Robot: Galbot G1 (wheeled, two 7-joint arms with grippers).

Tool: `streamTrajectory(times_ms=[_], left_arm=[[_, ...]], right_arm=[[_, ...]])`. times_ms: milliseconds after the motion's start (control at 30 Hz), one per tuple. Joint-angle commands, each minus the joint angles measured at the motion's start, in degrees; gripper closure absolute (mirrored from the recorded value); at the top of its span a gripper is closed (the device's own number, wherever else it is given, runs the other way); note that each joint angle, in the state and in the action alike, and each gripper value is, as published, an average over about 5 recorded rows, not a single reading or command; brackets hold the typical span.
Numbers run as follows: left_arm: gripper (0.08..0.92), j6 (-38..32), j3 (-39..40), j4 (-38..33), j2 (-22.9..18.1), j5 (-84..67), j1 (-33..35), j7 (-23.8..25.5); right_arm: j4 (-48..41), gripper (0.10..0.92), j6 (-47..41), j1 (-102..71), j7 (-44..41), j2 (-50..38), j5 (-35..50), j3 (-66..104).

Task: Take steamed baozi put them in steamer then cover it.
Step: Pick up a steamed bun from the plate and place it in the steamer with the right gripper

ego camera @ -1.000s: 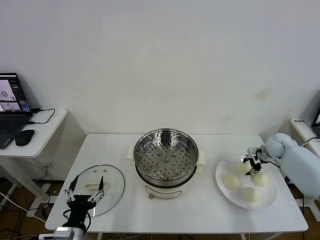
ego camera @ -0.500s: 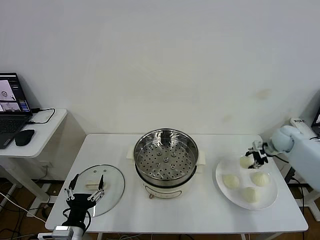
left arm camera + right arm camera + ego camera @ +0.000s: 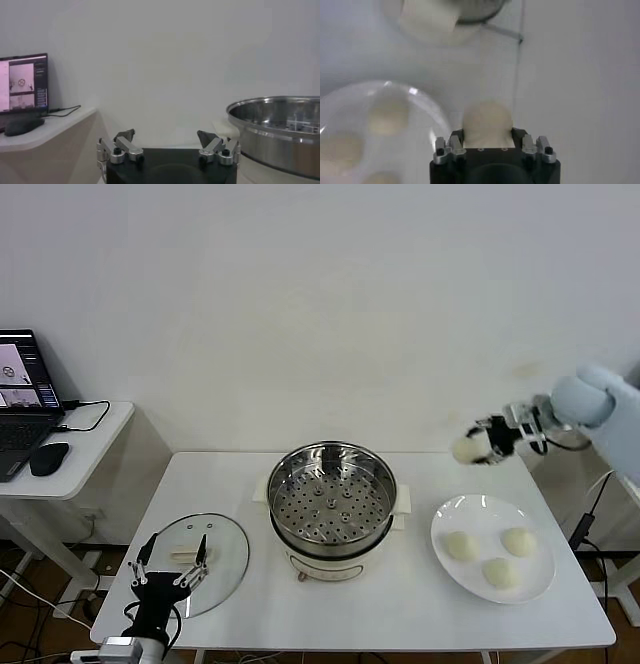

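Observation:
My right gripper (image 3: 480,450) is shut on one cream-white baozi (image 3: 465,450) and holds it high in the air, between the steamer and the plate; the bun also shows between its jaws in the right wrist view (image 3: 487,118). Three more baozi (image 3: 461,546) lie on the white plate (image 3: 540,584). The shiny steamer (image 3: 332,506) with its perforated tray stands open at the table's middle. The glass cover (image 3: 225,559) lies flat at the front left. My left gripper (image 3: 168,572) is open and hovers over the cover's near edge.
A side desk at the far left holds a laptop (image 3: 25,394) and a black mouse (image 3: 48,457). A cable (image 3: 585,519) hangs past the table's right edge. The steamer's rim shows in the left wrist view (image 3: 280,130).
My right gripper has lifted one baozi off the plate, risen and moved left toward the steamer. The plate now holds three buns. The left arm has not moved.

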Motion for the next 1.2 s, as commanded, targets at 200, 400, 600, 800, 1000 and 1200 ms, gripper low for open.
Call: streamTrajectory(times_ms=[200, 400, 600, 800, 1000, 1200], left_arm=[[0.177, -0.11, -0.50, 1.37, -0.18, -0.99, -0.99, 0.05], [0.177, -0.16, -0.92, 2.37, -0.43, -1.39, -1.77, 0.03], [0.177, -0.18, -1.17, 2.33, -0.89, -1.28, -1.55, 0.00], [0.177, -0.23, -1.82, 2.61, -0.95, -1.18, -1.53, -0.08], [0.177, -0.29, -2.41, 2.38, -1.04, -1.15, -1.33, -0.08], [0.177, -0.34, -2.53, 1.82, -1.34, -1.16, -0.92, -0.08]], right_arm=[[8.45, 0.431, 3.24, 16.08, 6.36, 16.83, 10.27, -16.81], [2.74, 0.431, 10.34, 11.62, 9.04, 26.65, -0.55, -18.58], [-5.33, 0.431, 18.28, 5.97, 10.76, 32.46, -14.38, -18.00], [-9.86, 0.431, 24.62, 1.70, 12.93, 34.69, -24.07, -16.80], [-13.07, 0.431, 28.55, -0.51, 14.48, 36.19, -32.94, -15.72], [-15.39, 0.431, 30.78, -1.92, 15.65, 36.76, -37.80, -14.66]])
